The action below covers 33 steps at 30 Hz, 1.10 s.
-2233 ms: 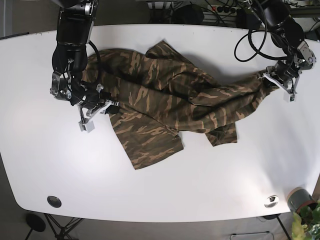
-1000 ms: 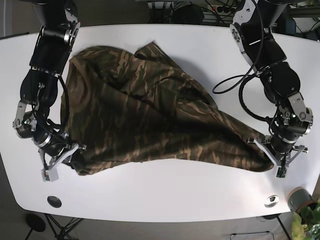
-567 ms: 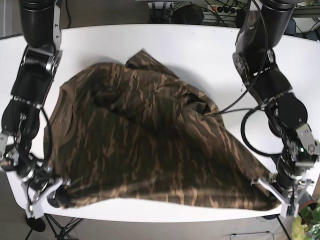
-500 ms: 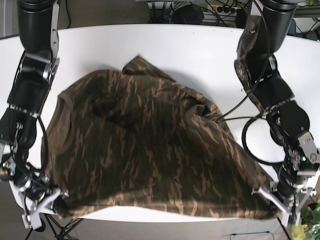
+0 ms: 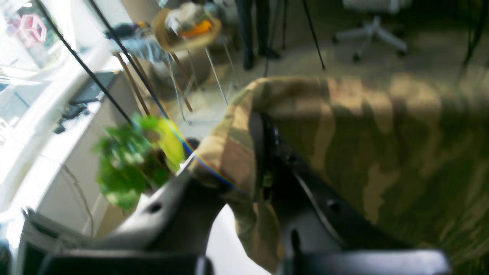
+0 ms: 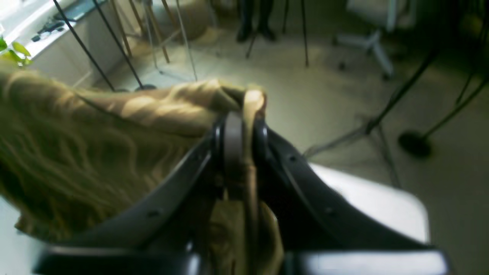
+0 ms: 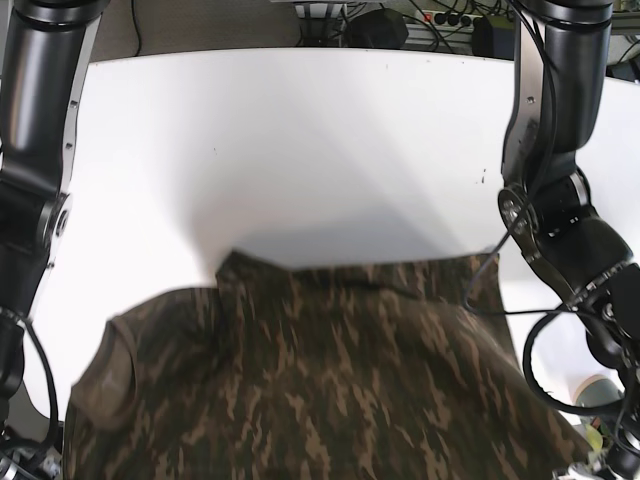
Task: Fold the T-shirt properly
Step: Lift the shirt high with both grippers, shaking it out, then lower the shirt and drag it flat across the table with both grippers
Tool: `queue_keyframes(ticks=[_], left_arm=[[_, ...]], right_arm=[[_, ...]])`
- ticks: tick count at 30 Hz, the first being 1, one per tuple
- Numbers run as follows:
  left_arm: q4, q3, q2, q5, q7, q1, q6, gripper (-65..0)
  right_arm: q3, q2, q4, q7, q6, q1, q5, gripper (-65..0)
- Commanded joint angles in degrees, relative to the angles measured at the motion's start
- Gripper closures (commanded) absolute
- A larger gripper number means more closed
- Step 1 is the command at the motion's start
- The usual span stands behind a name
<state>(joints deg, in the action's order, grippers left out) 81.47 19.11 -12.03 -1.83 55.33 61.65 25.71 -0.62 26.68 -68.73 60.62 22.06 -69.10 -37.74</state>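
Observation:
The camouflage T-shirt (image 7: 320, 380) hangs spread wide across the lower half of the base view, raised off the white table (image 7: 300, 150). In the left wrist view my left gripper (image 5: 263, 152) is shut on a bunched edge of the T-shirt (image 5: 382, 152). My right gripper (image 6: 238, 114) is shut on another folded edge of the T-shirt (image 6: 95, 152) in the right wrist view. In the base view both grippers sit at the bottom corners, hidden by cloth or cut off by the frame.
The two arms (image 7: 560, 230) (image 7: 30, 200) run down the sides of the base view. A green plant (image 5: 130, 164) stands beside the table near my left gripper. Tripod legs (image 6: 374, 122) and an office chair (image 5: 366, 30) stand on the floor beyond the table edge.
Both arms pulled the shirt toward the table's near edge and lifted it. It went from a heap lying on the table to a sheet held up between the grippers.

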Motion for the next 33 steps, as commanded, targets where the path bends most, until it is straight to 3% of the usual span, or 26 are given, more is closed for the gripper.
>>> queue_keyframes(ticks=[1, 8, 12, 18, 30, 33], left_arm=[[-0.37, -0.08, -1.64, -0.42, -2.72, 4.95, -0.26, 0.0], [-4.07, -0.08, -3.31, -0.59, -2.98, 11.01, -0.26, 0.0], [-4.07, 0.01, -3.31, -0.59, -2.98, 10.92, -0.09, 0.0], [0.77, 0.01, -3.31, -0.68, -2.89, 3.10, 0.00, 0.0], [11.76, 0.09, -3.31, -0.77, -2.80, -15.80, 0.09, 0.0], [13.69, 0.36, -3.31, -0.77, -2.80, -20.46, 0.09, 0.0]], right_arm=[[0.84, 1.24, -0.50, -1.68, -0.31, -4.97, -0.02, -2.1], [5.15, 2.55, -0.77, -1.41, -0.31, -5.70, -0.11, -2.1], [5.24, 3.17, -0.59, -0.71, -0.22, -5.70, -3.19, -2.1], [5.06, 5.81, -0.77, -0.71, -0.22, -5.70, -7.93, -2.1], [-6.19, 5.28, -8.59, -0.71, -0.22, 19.39, -10.75, -2.1], [-8.56, 3.96, -11.31, -0.71, -0.22, 25.89, -10.84, -2.1]])
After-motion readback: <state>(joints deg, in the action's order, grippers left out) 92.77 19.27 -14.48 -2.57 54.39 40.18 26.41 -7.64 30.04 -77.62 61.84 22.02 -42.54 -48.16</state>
